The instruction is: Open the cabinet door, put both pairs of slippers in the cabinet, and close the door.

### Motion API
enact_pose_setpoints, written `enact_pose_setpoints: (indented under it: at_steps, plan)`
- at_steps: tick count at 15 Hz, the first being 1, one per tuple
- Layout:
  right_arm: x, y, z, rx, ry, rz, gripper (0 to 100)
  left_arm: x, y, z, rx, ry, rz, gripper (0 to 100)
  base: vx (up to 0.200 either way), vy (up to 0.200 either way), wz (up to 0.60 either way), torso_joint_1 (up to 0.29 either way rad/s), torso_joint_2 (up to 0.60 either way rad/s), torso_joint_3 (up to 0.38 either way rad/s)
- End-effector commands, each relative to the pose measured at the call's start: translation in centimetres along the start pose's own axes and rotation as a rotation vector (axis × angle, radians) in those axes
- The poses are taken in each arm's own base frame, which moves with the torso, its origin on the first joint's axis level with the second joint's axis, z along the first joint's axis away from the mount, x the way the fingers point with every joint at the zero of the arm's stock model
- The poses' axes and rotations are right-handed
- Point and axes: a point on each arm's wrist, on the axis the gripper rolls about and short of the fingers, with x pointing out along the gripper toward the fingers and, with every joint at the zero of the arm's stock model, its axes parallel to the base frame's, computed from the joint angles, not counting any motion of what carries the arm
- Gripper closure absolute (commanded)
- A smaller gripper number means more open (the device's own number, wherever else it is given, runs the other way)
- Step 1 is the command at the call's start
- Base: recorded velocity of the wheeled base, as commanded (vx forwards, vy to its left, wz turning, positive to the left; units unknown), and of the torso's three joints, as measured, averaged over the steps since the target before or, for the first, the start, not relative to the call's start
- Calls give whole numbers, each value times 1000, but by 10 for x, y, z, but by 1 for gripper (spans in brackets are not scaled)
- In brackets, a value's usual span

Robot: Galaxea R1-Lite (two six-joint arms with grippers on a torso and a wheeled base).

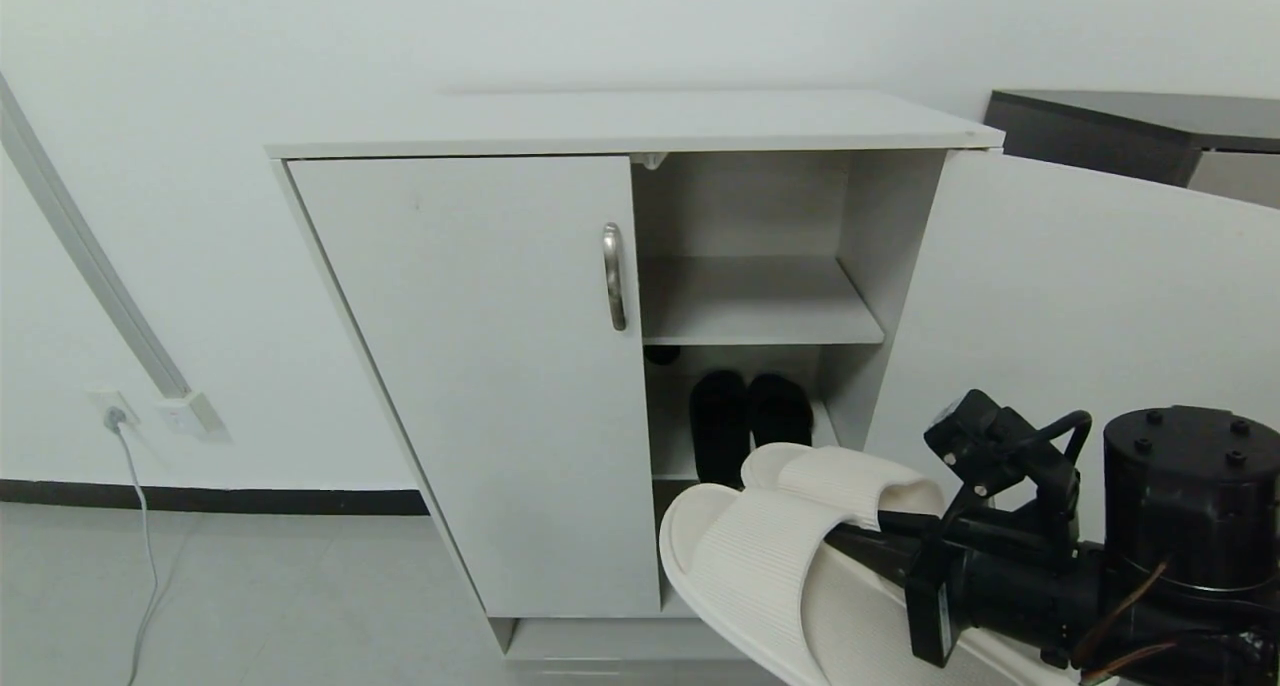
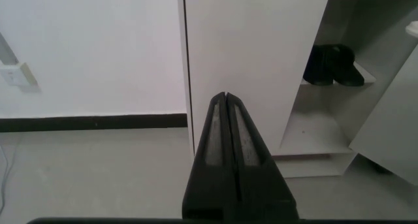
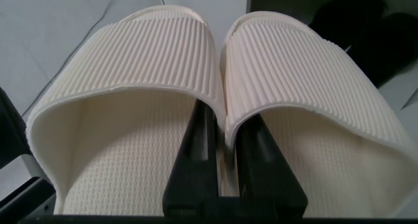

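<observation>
White slippers (image 1: 760, 556) sit side by side on the right gripper (image 3: 222, 142). Its narrow-set fingers (image 3: 196, 172) reach in under the straps, one in each slipper, and pinch the two touching inner walls, toes toward the cabinet (image 1: 620, 121). The right door (image 1: 1080, 296) is swung wide and the left door (image 1: 470, 366) closed, its free edge near the held pair. Black slippers (image 1: 750, 421) lie on the middle shelf. The left gripper (image 2: 225, 100) holds nothing, its fingers pressed together, low before the closed door.
</observation>
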Motion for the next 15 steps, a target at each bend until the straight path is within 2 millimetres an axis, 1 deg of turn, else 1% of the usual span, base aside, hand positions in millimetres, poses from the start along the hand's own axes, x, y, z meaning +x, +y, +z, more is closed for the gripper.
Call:
enact_pose_setpoints:
  at_steps: [1, 10, 12, 13, 14, 15]
  plan:
    - [2, 0, -1, 0, 7, 0, 100, 0, 0, 0, 1, 1, 0, 100, 0, 0, 0, 2, 393, 378]
    - [4, 3, -3, -28, 17, 12, 100, 0, 0, 0, -1, 0, 3, 100, 0, 0, 0, 0, 12, 12]
    - [11, 6, -9, -46, 41, -3, 100, 0, 0, 0, 1, 1, 2, 100, 0, 0, 0, 0, 159, 158]
    - [20, 12, -10, -40, 50, -52, 100, 0, 0, 0, 1, 1, 2, 100, 0, 0, 0, 2, 115, 46]
    - [31, 19, -11, -11, 53, -140, 100, 0, 0, 0, 1, 0, 2, 100, 0, 0, 0, 2, 76, 32]
    - [44, 29, -11, 44, 45, -221, 100, 0, 0, 0, 2, 1, 2, 100, 0, 0, 0, 0, 0, 0]
